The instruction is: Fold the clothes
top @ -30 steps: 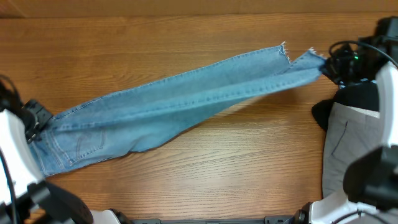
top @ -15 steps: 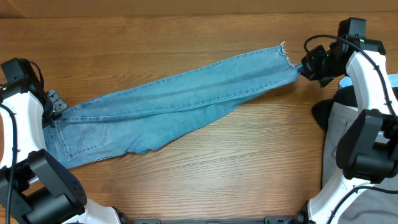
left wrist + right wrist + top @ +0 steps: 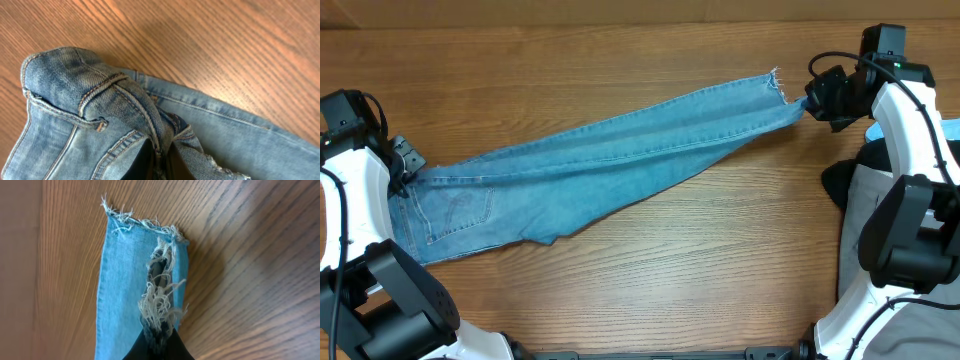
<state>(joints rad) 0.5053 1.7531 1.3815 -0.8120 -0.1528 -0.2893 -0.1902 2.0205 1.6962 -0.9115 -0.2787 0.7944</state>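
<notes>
Because the jeans (image 3: 600, 165) are soft, limp denim of moderate weight, sagging is to be expected wherever they are unsupported. They are held stretched above the surface (image 3: 620, 40) between both sets of fingers. The waistband (image 3: 65, 65) is clamped in the left fingers (image 3: 404, 162), and the frayed hem (image 3: 145, 227) in the right fingers (image 3: 820, 98). Thick seams are judged the firmest holds. No container is seen.
</notes>
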